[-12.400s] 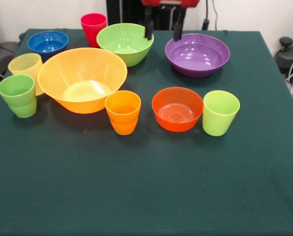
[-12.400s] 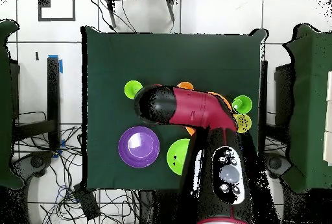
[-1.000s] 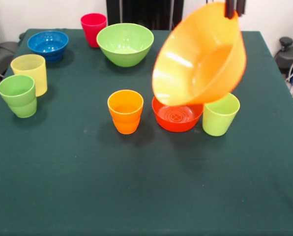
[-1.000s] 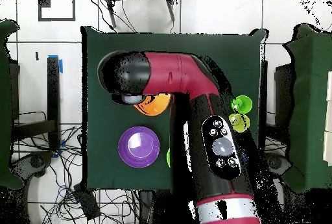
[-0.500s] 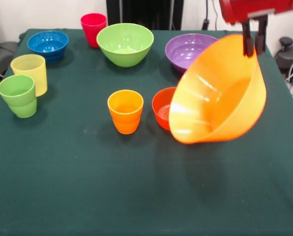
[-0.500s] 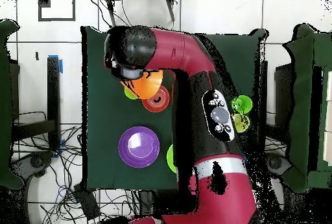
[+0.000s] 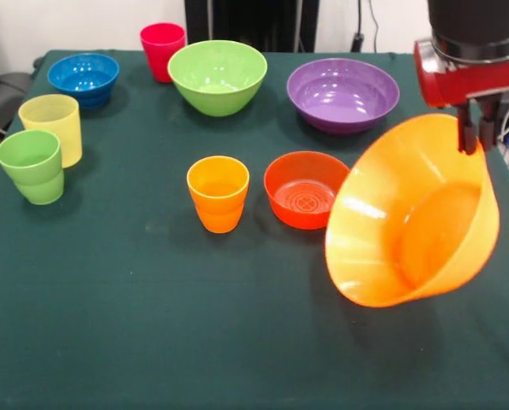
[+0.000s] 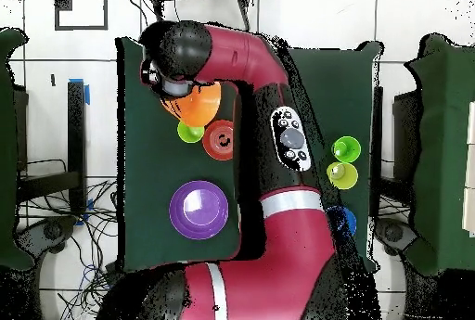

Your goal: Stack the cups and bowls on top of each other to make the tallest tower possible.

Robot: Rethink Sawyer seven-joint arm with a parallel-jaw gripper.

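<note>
Since half a second ago, your gripper (image 7: 475,128) has carried the very large orange bowl (image 7: 412,224) rightward and nearer the camera, so the small red-orange bowl (image 7: 307,189) now shows almost whole. You will see the jaws pinched narrow on the bowl's upper rim. The orange bowl hangs above the table (image 7: 152,325), tilted steeply on its side, its mouth facing left and toward the camera and its base pointing right and away. It hides the lime green cup in the front view; overhead, that cup (image 8: 190,132) sits just beside the red-orange bowl (image 8: 220,139), with the orange bowl (image 8: 193,105) under the arm's head.

Note the standing items:
- Orange cup (image 7: 217,194), upright, just left of the red-orange bowl.
- Purple bowl (image 7: 342,94), far right.
- Medium green bowl (image 7: 218,76), far centre.
- Red cup (image 7: 162,50), beside it at the far edge.
- Blue bowl (image 7: 84,78), far left.
- Pale yellow cup (image 7: 50,126) and green cup (image 7: 32,165), touching, at the left edge.

Nothing is stacked yet.
</note>
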